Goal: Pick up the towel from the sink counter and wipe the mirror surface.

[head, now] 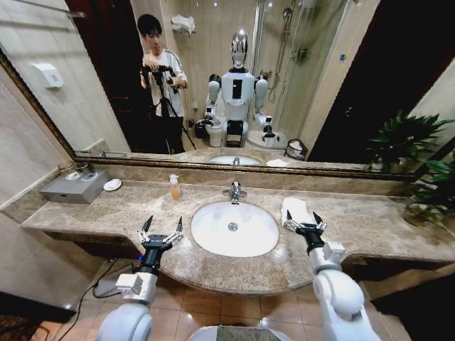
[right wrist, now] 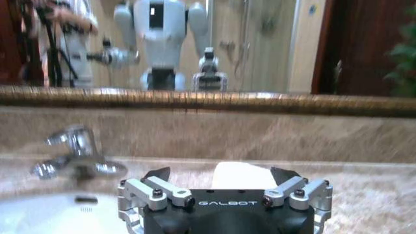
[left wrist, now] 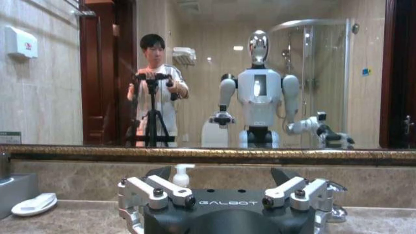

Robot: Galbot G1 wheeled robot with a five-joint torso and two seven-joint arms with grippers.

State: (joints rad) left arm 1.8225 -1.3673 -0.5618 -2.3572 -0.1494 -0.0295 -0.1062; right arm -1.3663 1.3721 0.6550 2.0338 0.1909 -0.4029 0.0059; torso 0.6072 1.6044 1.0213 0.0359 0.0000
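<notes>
From my head, my right gripper (head: 305, 222) is spread wide, low and right of middle, just below the towel (head: 294, 209) on the sink counter (head: 128, 213). My left gripper (head: 161, 229), also spread, hangs lower left. In my right wrist view, the towel (right wrist: 240, 175) lies bottom middle, under the mirror (right wrist: 260, 44).

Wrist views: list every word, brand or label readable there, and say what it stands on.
"GALBOT", white letters on the black body of the left gripper.
"GALBOT", likewise on the right gripper.
A red mark on the white wall dispenser: too small to read.
A small label at the wall's edge: unreadable.
</notes>
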